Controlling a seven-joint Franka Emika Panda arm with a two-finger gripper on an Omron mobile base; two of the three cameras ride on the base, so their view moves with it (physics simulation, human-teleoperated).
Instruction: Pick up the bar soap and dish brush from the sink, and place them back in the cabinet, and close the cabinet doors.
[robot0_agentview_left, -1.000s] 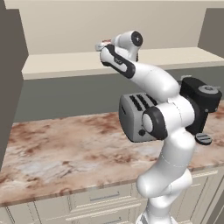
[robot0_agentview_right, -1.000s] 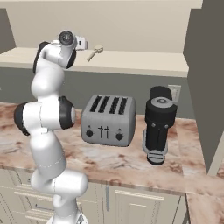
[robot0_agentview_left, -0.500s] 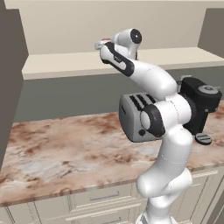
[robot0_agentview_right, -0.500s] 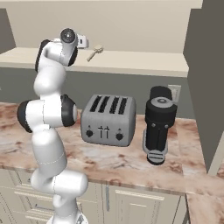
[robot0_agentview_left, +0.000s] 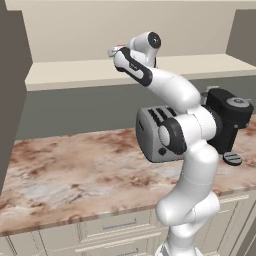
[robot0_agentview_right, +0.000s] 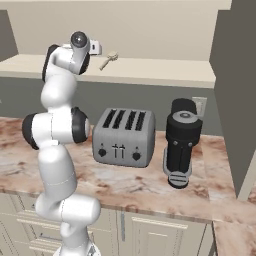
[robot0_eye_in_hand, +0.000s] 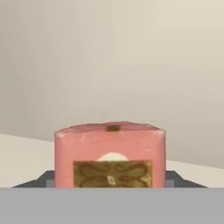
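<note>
My gripper (robot0_agentview_left: 116, 50) is raised into the open cabinet (robot0_agentview_left: 75, 30), just above its beige shelf (robot0_agentview_left: 70, 75). It is shut on the bar soap (robot0_eye_in_hand: 109, 153), a pink block with a gold label that sits between the two dark fingertips (robot0_eye_in_hand: 41, 179) in the hand view. The gripper (robot0_agentview_right: 95, 48) also shows in the right base view. The dish brush (robot0_agentview_right: 109, 60) lies on the shelf just right of the hand, not touching it. The cabinet doors stand open at the sides, one (robot0_agentview_left: 12, 85) on the left and one (robot0_agentview_right: 232, 85) on the right. The sink is out of view.
Below the shelf runs a marbled counter (robot0_agentview_left: 75, 170). A silver toaster (robot0_agentview_right: 122, 137) and a black appliance (robot0_agentview_right: 181, 142) stand on it close behind the arm. Cream drawers (robot0_agentview_left: 115, 227) line the counter front.
The hand with the soap has edged slightly left over the shelf. The dish brush has not moved.
</note>
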